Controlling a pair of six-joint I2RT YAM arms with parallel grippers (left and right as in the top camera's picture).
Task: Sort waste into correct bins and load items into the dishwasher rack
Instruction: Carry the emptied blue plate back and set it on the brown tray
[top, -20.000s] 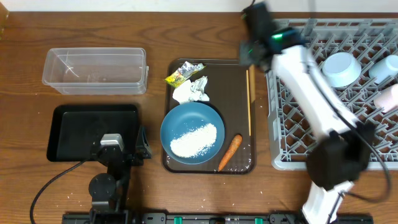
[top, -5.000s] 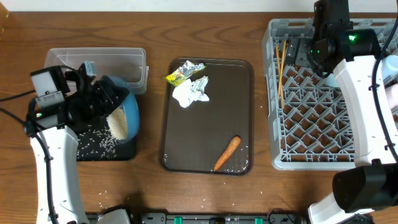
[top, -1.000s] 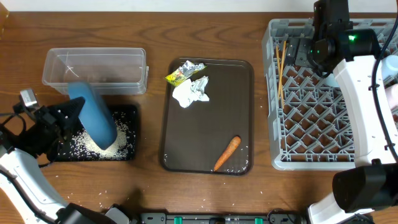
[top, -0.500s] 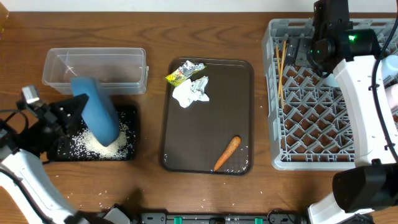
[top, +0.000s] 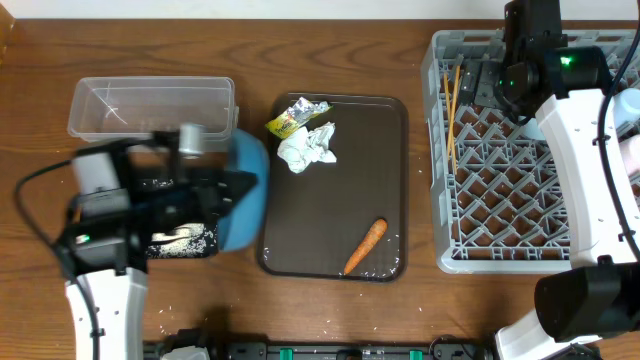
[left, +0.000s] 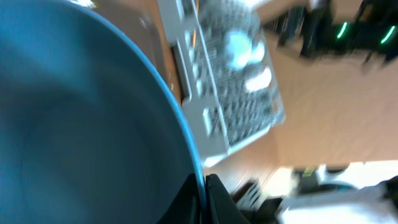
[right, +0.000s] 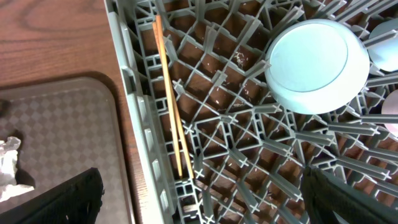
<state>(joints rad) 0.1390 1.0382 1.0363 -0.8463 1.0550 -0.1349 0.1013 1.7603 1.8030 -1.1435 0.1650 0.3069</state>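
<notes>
- The left gripper (left: 204, 186) is pinched narrow on the rim of the blue plate (top: 248, 195). In the wrist view the thin edge runs straight in between the dark fingers, a sensible hold for a flat dish with no handle.
- The plate hangs tipped up on edge, just off the right end of the black tray (top: 105, 185) and beside the left rim of the brown tray (top: 385, 180). Its face looks bare in the wrist view.
- White rice (top: 183, 240) lies heaped in the near part of the black tray, so the steep tilt reads as a pour that is finished.
- The dishwasher rack (top: 500, 200) sits well apart at the right, beyond the brown tray.
- The right gripper (right: 208, 196) is spread wide and holds nothing. It hovers over the rack's far left corner.
- Below it the chopsticks (right: 171, 106) lie along the rack's left wall, and a light-blue bowl (right: 309, 65) rests upside down among the pegs.
- On the brown tray, the snack wrapper (top: 295, 118) and tissue (top: 308, 147) sit touching at the far left, and the carrot (top: 365, 245) lies near the right.
- The clear tub (top: 150, 105) waits at the far left, beyond the black tray.
</notes>
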